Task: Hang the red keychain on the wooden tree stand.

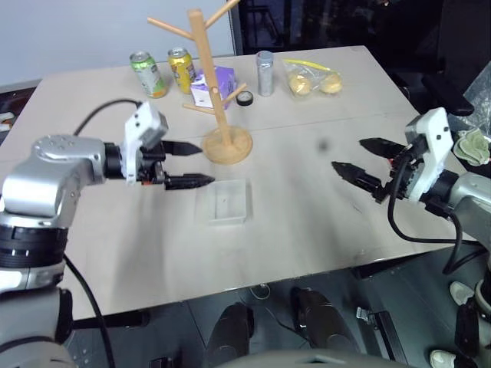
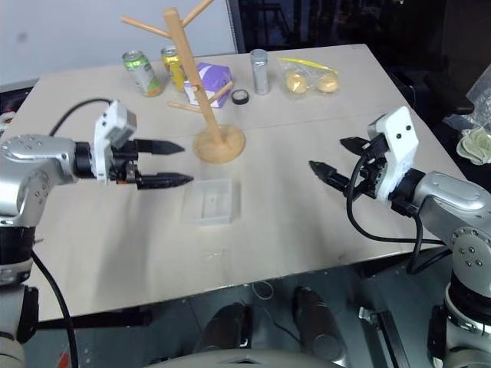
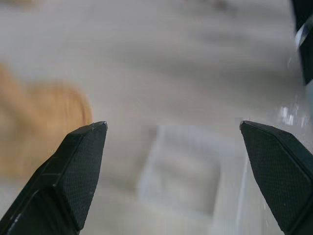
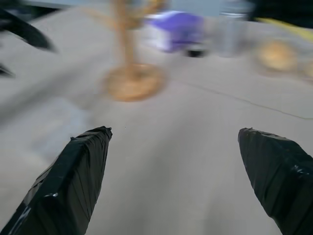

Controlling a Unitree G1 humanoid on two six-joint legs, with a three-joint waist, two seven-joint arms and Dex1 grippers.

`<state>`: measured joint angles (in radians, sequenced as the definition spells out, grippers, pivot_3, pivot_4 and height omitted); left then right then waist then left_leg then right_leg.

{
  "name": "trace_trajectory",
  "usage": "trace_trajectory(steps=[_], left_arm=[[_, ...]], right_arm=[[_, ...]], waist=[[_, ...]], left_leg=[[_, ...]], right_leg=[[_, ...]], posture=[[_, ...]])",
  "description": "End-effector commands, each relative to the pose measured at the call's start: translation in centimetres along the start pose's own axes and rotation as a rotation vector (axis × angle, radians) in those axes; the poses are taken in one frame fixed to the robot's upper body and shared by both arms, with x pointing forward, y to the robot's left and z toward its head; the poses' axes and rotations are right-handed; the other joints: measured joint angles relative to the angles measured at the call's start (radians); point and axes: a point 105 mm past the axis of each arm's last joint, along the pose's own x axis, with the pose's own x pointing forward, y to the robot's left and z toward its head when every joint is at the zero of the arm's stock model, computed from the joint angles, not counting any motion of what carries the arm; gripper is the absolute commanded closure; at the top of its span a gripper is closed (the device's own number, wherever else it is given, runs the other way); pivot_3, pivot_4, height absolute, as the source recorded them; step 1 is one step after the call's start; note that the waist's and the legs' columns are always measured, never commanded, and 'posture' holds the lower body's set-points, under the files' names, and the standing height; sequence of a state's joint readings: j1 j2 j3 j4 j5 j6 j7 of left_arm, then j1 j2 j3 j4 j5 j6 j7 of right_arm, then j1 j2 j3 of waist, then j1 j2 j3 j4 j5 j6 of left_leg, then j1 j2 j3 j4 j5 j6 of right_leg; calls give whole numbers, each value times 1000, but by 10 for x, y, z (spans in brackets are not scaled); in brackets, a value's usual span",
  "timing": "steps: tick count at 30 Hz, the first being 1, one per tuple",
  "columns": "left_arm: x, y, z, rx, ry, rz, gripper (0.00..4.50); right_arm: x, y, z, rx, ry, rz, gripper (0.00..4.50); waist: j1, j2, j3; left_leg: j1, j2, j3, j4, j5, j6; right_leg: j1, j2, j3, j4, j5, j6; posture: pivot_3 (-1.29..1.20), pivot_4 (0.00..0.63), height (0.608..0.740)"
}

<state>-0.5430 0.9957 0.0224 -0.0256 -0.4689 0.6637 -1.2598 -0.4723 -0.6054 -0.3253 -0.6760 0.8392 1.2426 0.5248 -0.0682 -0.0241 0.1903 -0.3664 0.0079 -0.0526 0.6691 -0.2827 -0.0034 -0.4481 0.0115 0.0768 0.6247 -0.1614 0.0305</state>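
One wooden tree stand (image 1: 217, 92), two cans (image 1: 165, 72)

Light-wood tree stand (image 1: 215, 92), purple box (image 1: 213, 83)

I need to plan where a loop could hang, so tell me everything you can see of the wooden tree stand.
The wooden tree stand is light wood: a slim upright pole on a round disc base, with thin pegs angling upward on both sides. It stands on the table, in front of a purple box. Nothing hangs on it; neither gripper touches it.
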Motion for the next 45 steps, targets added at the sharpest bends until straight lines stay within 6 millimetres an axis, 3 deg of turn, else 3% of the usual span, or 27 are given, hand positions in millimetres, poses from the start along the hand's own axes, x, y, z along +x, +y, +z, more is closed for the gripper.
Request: trace_trajectory(steps=[1, 5, 9, 17, 20, 27, 28, 30, 35, 39, 43, 45], left_arm=[[3, 5, 1, 100, 17, 39, 0], [23, 2, -9, 122, 29, -7, 0], [55, -3, -19, 191, 80, -107, 0], [75, 4, -24, 288, 149, -202, 0], [80, 9, -21, 315, 156, -214, 840], [86, 17, -18, 317, 141, -210, 4223], [86, 18, -18, 320, 140, -207, 4462], [85, 19, -17, 320, 134, -203, 4462], [64, 24, -5, 231, 73, -130, 4462], [17, 37, 1, 52, -25, 58, 4462], [-30, 55, -16, -100, -68, 333, 4462], [-59, 75, -35, -206, -86, 580, 4462]], right_arm=[[0, 15, 11, -25, 13, 167, 49], [-1, 19, 14, -52, 47, 244, 49], [1, 22, 12, -78, 79, 284, 49], [-3, 32, 19, -61, 72, 331, 49], [-4, 33, 20, -58, 70, 325, 0], [-3, 33, 17, -64, 65, 299, 0], [-3, 33, 17, -66, 65, 297, 0], [-3, 33, 16, -70, 64, 296, 0], [2, 35, 21, -78, 31, 297, 0], [13, 44, 25, -85, -14, 335, 0], [26, 53, 23, -111, -34, 365, 0], [31, 57, 22, -122, -40, 387, 0]], waist=[[10, 0, 0], [17, -1, 0], [27, -1, 0], [23, -1, 0], [26, -1, 0], [26, -1, 0], [26, -1, 0], [27, -1, 0], [24, -1, 0], [7, -1, 0], [-2, -1, 0], [3, -1, 0]], left_leg=[[-1, -1, 0, 0, 0, 0], [-3, -4, 1, 0, 0, 0], [-3, -5, 1, 1, 0, 0], [-3, -4, 0, 1, 0, 0], [-3, -4, 0, 1, 0, 0], [-5, -4, -1, 2, 0, 0], [-5, -4, -1, 2, 0, 0], [-5, -4, -1, 2, 0, 0], [-5, -4, -2, 3, 0, 0], [-4, -2, -2, 2, 0, 0], [-4, -1, -4, 1, 0, 0], [-4, -1, -5, 1, 0, 0]], right_leg=[[0, -1, 0, 0, 0, 0], [0, -5, -1, -3, 0, 1], [0, -6, -1, -3, 0, 1], [0, -5, -1, -2, 2, 5], [0, -5, -1, -1, 2, 5], [0, -6, -2, -1, 2, 5], [-1, -6, -2, -1, 3, 5], [-1, -6, -2, -1, 3, 5], [-1, -5, -2, 0, 3, 5], [-1, -4, -3, 1, 2, 5], [-2, -3, -5, 1, 2, 5], [-1, -3, -6, 1, 2, 5]], posture=[[0, 150, 740], [0, 150, 740], [0, 150, 740], [0, 150, 740], [0, 150, 740], [0, 150, 740], [0, 150, 740], [0, 150, 740], [0, 150, 740], [0, 150, 740], [0, 150, 740], [0, 150, 740]])
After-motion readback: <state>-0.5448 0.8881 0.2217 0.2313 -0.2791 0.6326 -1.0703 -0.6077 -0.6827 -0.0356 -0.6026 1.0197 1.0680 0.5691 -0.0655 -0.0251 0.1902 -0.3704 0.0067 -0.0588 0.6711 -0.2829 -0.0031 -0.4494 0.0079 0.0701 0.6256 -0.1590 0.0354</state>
